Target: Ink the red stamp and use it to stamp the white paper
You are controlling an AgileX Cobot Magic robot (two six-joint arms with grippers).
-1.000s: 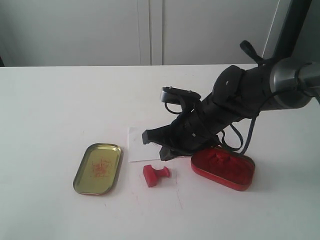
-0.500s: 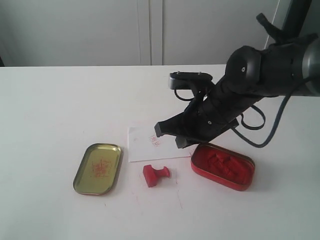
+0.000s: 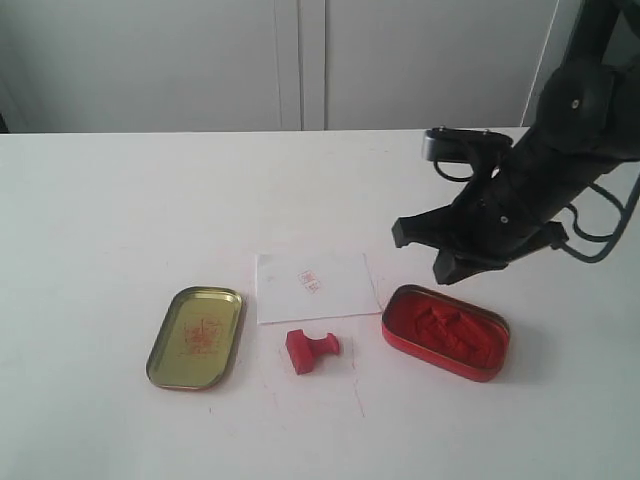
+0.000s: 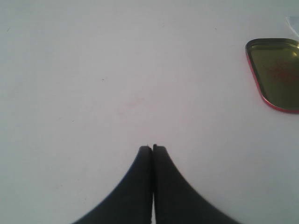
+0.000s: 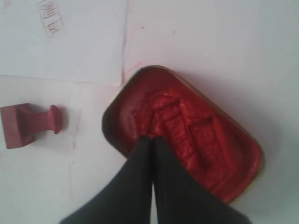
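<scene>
Your right hand (image 3: 425, 252) hung above the right half of the white table (image 3: 120, 220). Its two black fingers were pressed together with nothing between them, the tips over one end of the rounded red tin of ink paste (image 3: 446, 331).

The small red block stamp (image 3: 312, 350) lay on the table to the lower left of that hand in the exterior view. It sat between the tin and the shallow gold metal lid (image 3: 196, 336), just below the lower edge of the thin white paper sheet (image 3: 335, 295). It was tipped on its side with its long axis running roughly left to right, square base toward the lid and knob handle toward the tin.

Your right hand was plainly the nearer. Your left hand (image 4: 153, 148), also closed and empty, looked onto bare table and an edge of the lid, and the stamp was absent from its view.

The paste looked lumpy and gouged, and the lid was glossy with red smudges inside. The paper lay flat and carried a small red imprint (image 3: 309, 279). From that mark I'd judge the stamping done. Any re-grasp would need the fingers opened and set across the knob.
</scene>
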